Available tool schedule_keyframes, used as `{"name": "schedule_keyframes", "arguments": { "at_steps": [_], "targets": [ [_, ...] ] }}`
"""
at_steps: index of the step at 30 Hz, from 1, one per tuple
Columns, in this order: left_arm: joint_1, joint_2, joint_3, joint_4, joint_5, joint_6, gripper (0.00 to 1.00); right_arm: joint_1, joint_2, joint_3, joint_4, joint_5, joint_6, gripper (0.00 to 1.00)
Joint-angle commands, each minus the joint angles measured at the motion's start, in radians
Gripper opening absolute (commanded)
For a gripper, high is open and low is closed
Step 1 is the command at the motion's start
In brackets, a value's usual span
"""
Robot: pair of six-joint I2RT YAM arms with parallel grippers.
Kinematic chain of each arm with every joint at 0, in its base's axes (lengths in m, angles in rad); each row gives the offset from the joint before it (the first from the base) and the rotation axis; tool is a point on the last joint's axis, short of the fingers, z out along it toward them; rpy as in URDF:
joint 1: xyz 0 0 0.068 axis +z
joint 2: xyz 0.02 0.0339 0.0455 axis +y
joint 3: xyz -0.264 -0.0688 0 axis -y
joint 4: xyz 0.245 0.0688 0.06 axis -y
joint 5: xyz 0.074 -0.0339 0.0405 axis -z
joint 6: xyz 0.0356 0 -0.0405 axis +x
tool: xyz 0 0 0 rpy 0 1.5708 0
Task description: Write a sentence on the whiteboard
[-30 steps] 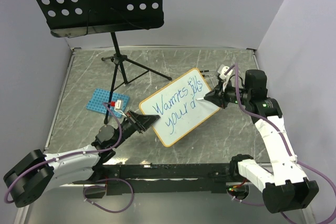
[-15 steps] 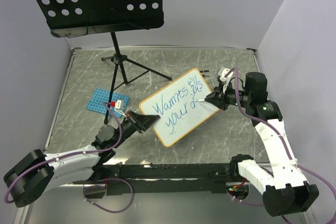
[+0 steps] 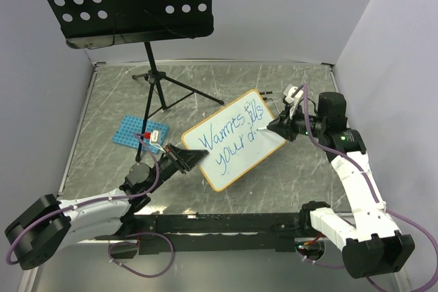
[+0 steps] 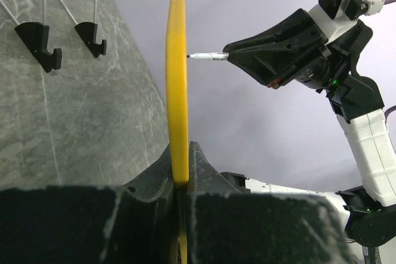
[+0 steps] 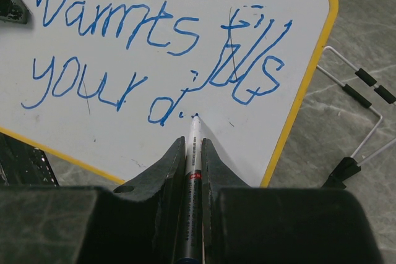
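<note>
A: Where's the whiteboard point(image 3: 236, 140)?
B: Middle of the table point(image 3: 102, 100), turned so its long side runs from 8 to 2 o'clock. The left wrist view shows it edge-on.

A: Left gripper point(image 3: 194, 157)?
B: Clamped tight on the board's yellow frame at the 8 o'clock corner, one finger on each face.

A: Right gripper point(image 5: 193, 146)?
B: It comes in from the board's 3 o'clock side, closed around a marker point(image 5: 194, 131). The white tip touches the board surface.

A: And the sentence point(image 5: 154, 54)?
B: Blue ink, two slanted lines. The top one reads roughly "Warmts fills". The lower one reads "your d" plus a dot or two. The tip sits just past that "d", toward 3 o'clock, under "fills".

A: Anything else?
B: A blue rack point(image 3: 130, 131) lies flat at 9 o'clock from the board, apart from it. A black perforated music stand point(image 3: 123, 1) stands at 11 o'clock, with its tripod on the table.
</note>
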Motion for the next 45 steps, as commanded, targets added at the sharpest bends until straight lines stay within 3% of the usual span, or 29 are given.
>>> {"name": "schedule_keyframes", "arguments": {
  "at_steps": [1,12,25,45],
  "targets": [
    [0.001,-0.004,0.054,0.197,0.017,-0.019,0.01,0.005,0.013,0.014,0.043,-0.009,0.009,0.0],
    [0.0,0.0,0.048,0.204,0.014,-0.021,0.01,0.017,0.032,0.012,0.004,-0.092,-0.014,0.0],
    [0.0,-0.017,0.046,0.194,0.005,-0.016,0.01,0.016,-0.002,-0.023,-0.067,-0.016,-0.057,0.0],
    [0.001,-0.032,0.037,0.185,0.005,-0.015,0.01,0.016,0.039,0.046,0.03,0.02,0.006,0.0]
  ]
}}
